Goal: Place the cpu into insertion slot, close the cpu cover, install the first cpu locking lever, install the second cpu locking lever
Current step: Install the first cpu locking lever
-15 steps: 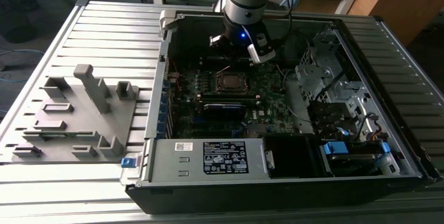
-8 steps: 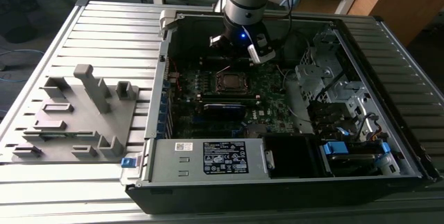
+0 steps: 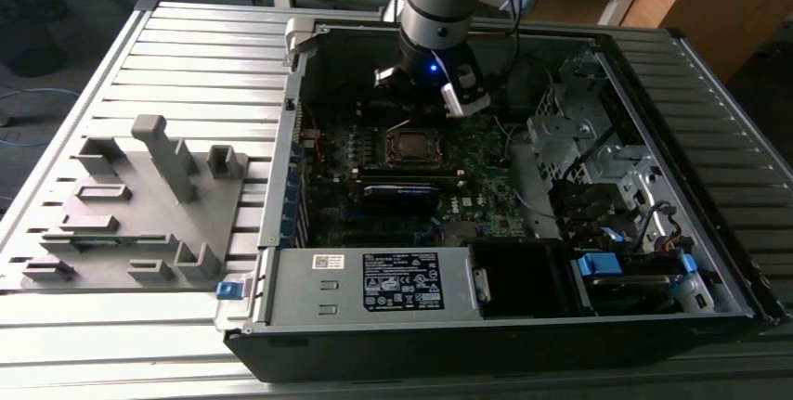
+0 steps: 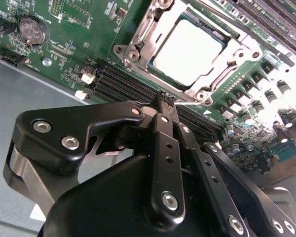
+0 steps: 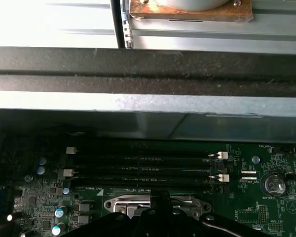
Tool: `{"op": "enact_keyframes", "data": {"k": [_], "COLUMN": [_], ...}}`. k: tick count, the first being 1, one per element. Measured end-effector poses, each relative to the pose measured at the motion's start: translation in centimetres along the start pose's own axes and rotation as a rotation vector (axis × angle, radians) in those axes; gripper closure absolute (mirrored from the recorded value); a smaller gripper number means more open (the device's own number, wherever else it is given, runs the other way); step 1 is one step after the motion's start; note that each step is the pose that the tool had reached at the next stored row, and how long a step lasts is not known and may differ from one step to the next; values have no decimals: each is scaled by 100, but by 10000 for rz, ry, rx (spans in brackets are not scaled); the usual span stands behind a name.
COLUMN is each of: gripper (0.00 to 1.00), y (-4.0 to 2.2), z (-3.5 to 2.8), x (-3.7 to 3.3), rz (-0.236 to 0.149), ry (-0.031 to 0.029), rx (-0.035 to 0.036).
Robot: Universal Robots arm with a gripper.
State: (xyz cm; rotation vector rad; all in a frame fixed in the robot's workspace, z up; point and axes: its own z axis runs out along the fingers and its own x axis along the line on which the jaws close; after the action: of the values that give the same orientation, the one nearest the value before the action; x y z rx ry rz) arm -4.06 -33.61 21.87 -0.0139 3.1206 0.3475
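**Item: claw** (image 4: 164,98). In the second wrist view the two fingers lie pressed together, tips just short of the socket's near edge. A thin silvery wire (image 4: 186,102) runs off from the tips along that edge. It is probably a locking lever, but I cannot tell whether it is nipped between them.

**Item: cpu** (image 4: 187,49). Seated flat in the insertion slot (image 3: 409,145), pale face up. The cpu cover (image 4: 140,49) lies down around it, framing its edges.

**Relation.** In the exterior view the slot sits at centre frame, directly below the claw, near but apart. In the second wrist view the slot is straight ahead of the fingertips.

**Item: memory slots** (image 4: 121,84). Long, black and empty. Their long axis runs parallel to the socket's near edge and crosswise to the claw's line. They lie under the fingertips and stand low, so they should be no bar.

**Item: coin battery** (image 4: 32,30). On the green board, well off to one side.

**Item: computer case** (image 3: 288,140). Lies open on the slatted worktop (image 3: 186,57). The drive cage (image 3: 595,154) is at right of frame and the power supply (image 3: 384,279) at lower centre.

**Item: grey fixture tray** (image 3: 136,205). Left of frame, outside the case.
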Motion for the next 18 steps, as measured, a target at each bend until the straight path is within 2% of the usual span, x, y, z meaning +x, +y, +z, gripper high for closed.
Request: {"op": "enact_keyframes", "data": {"k": [7,12,18], "gripper": [90,90,90], "y": [6,35,68], "z": [20,31,52], "x": [-10,-29,-47], "rz": [1,0,24], "ry": [0,0,-5], "rx": [1,5,46]}}
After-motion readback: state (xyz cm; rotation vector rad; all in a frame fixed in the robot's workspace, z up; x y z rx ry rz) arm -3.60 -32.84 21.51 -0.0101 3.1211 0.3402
